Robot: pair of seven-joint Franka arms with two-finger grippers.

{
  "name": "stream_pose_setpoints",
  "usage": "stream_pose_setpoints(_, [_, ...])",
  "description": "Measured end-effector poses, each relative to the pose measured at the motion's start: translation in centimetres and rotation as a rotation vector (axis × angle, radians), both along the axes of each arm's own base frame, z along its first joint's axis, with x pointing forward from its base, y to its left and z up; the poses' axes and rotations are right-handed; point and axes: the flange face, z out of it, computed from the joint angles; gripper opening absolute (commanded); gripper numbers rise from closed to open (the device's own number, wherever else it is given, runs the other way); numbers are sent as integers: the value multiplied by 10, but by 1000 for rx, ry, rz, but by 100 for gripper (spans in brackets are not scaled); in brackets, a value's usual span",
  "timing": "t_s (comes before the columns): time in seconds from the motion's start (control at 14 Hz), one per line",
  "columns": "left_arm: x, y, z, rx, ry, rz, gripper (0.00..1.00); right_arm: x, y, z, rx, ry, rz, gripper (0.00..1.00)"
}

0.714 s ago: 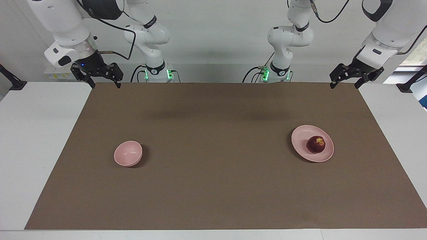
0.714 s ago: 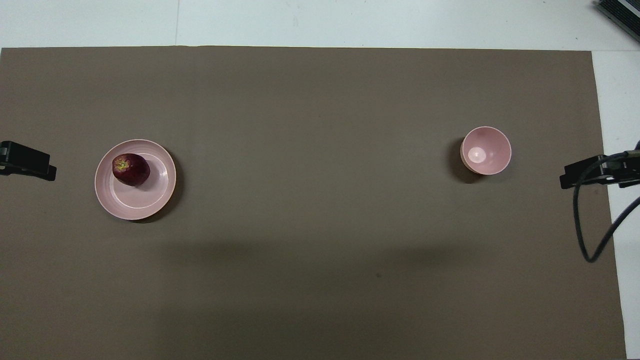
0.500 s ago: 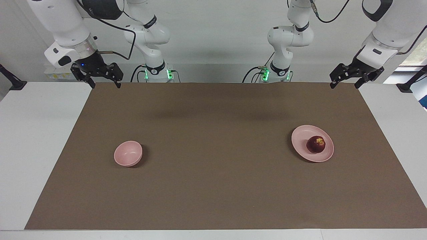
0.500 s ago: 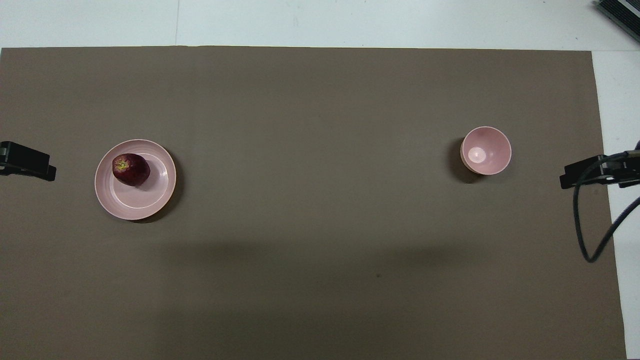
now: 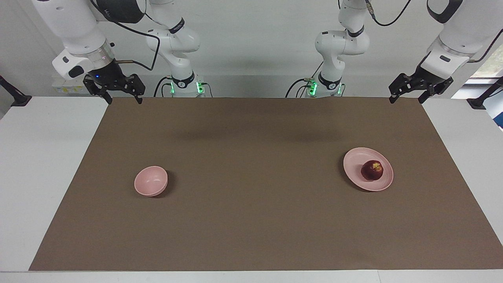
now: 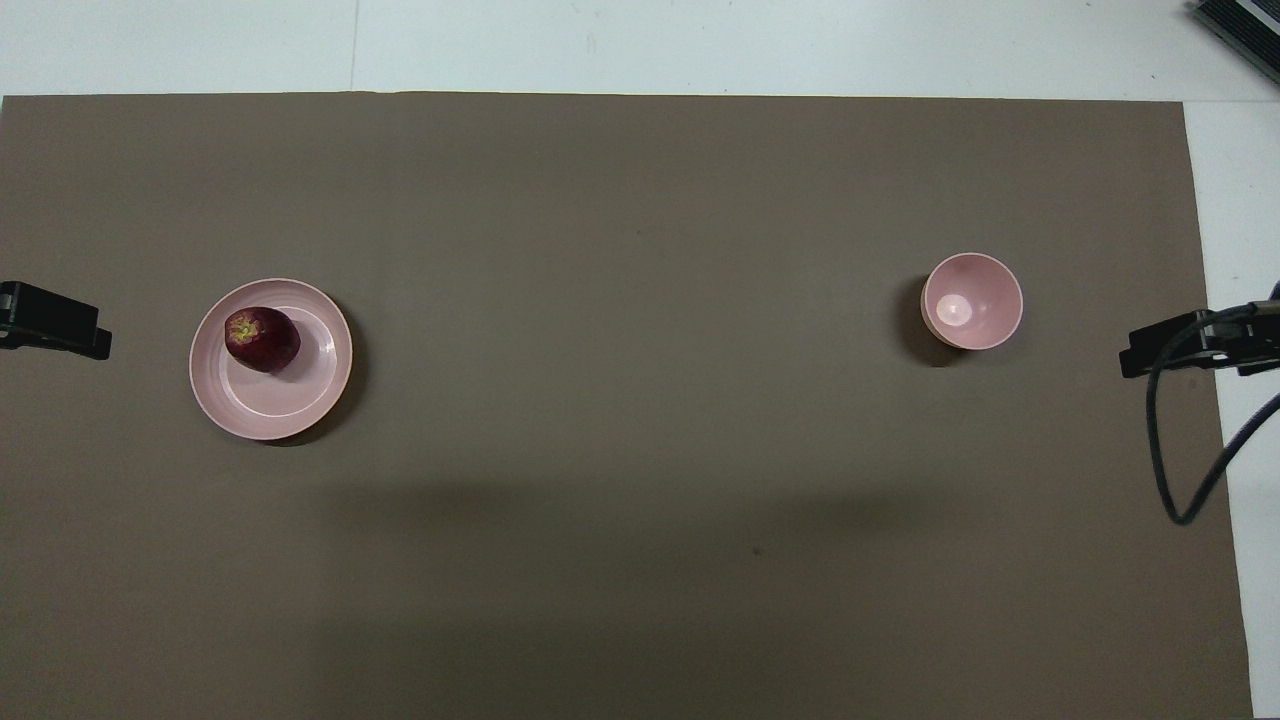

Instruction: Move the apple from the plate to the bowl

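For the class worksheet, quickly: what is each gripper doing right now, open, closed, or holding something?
Left gripper: open, holding nothing, up at the left arm's end of the table.
Right gripper: open, holding nothing, up at the right arm's end.

The room is evenly and brightly lit from above — soft, diffuse light with no hard glare. On the brown mat (image 5: 251, 184) two broad, faint shadow bands lie near the robots' end. The bowl (image 6: 972, 300) and the plate (image 6: 270, 358) each cast a short dark crescent toward the middle of the table. The white table (image 5: 47, 165) looks bright but not blown out — both views are sharp throughout.
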Motion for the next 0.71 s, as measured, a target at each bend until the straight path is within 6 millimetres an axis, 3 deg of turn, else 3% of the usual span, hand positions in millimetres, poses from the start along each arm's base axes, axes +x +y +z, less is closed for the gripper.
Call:
stream_pose_setpoints(0.29, [11,0,-29,0,-15,1,100,0,-3,0,0,1,-6,100])
stream_pose_setpoints(0.71, [22,0,-101,1,-35,4,100,0,2,-1,0,3,5,100])
